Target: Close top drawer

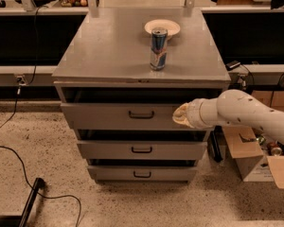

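Observation:
The top drawer (109, 115) is a wide grey metal drawer with a small dark centre handle (141, 114). It stands slightly open, with a narrow dark gap under the cabinet top. My gripper (180, 115) comes in from the right on a white arm and presses against the right part of the drawer front. The two lower grey drawers (141, 150) sit below it, stepped a little further back.
A blue drinks can (158, 49) and a white bowl (162, 27) stand on the cabinet top (109, 51). Open cardboard boxes (255, 155) lie on the floor at the right. A black cable (19, 150) and a dark bar (31, 202) lie on the floor at the left.

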Controlling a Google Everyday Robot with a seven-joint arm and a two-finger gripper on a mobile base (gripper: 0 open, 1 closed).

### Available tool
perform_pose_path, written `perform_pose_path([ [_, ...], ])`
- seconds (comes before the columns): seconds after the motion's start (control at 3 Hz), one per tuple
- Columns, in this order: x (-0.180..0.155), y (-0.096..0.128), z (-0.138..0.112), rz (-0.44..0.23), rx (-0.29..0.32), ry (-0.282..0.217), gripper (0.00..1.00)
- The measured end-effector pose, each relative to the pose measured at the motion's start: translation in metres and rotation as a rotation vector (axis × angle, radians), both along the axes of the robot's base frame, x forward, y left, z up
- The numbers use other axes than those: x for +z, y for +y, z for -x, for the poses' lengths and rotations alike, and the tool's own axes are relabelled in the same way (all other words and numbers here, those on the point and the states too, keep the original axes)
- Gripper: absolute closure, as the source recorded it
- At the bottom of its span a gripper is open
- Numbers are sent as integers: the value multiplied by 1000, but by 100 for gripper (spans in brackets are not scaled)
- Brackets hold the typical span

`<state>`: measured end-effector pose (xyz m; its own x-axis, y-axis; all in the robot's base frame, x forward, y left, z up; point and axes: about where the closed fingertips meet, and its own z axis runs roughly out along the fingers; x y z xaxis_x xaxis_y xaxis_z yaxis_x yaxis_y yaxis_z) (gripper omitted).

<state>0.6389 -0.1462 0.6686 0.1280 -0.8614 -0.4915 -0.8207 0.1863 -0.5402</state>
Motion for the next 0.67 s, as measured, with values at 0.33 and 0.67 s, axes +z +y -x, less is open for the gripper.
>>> perform_pose_path([
  [0.33,-7,1,-6,-19,1,-1,100],
  [0.67,-13,5,6,-46,6,-8,100],
])
